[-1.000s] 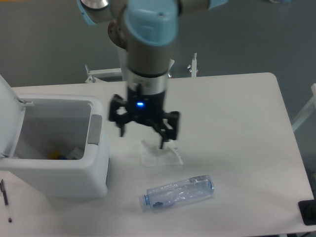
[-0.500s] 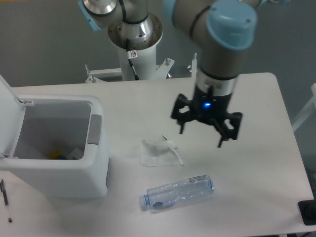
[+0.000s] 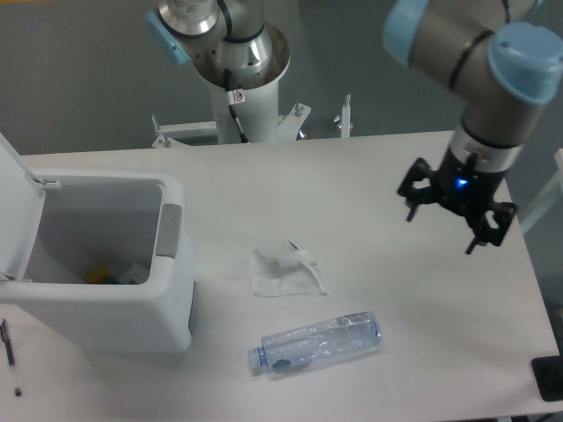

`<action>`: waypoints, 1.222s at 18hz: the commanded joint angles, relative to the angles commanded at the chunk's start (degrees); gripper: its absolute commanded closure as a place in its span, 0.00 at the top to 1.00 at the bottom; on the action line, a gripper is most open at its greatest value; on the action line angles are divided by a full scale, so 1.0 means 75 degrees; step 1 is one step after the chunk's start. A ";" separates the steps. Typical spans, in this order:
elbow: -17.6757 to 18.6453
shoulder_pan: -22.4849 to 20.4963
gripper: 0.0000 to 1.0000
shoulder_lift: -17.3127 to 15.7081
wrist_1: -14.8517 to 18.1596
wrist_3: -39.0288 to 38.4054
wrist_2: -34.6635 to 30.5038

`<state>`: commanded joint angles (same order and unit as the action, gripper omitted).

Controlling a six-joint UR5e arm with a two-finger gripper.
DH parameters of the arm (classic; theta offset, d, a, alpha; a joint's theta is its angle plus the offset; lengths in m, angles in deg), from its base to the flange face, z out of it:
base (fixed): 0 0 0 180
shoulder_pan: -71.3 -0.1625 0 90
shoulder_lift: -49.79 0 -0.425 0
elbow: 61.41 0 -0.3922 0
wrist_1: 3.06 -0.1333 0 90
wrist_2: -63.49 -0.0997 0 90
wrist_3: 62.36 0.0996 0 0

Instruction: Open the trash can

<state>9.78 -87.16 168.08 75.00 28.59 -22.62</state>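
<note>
- The trash can (image 3: 106, 290) sits on the white table (image 3: 369, 176) at about 9 o'clock in the view, a large boxy white bin with rounded corners.
- Its flat lid (image 3: 13, 207) is swung up on the far left side, so the inside shows; a few small items lie at the bottom, too small to identify.
- The grey push-button tab (image 3: 168, 231) is on the rim facing 3 o'clock.
- The gripper (image 3: 440, 230) hangs over the table at about 3 o'clock, well apart from the bin, with a blue light glowing on its body.
- Its two fingers stand spread apart with nothing between them.
- A crumpled clear plastic wrapper (image 3: 287, 271) lies near the centre.
- A clear plastic bottle (image 3: 317, 343) lies on its side at about 6 o'clock.
- A pen (image 3: 9, 353) rests at 8 o'clock beside the bin.
</note>
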 joint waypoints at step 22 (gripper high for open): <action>0.0316 0.0117 1.00 -0.0046 -0.0212 0.0366 -0.0342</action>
<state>12.15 -86.29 167.74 73.41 31.34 -25.19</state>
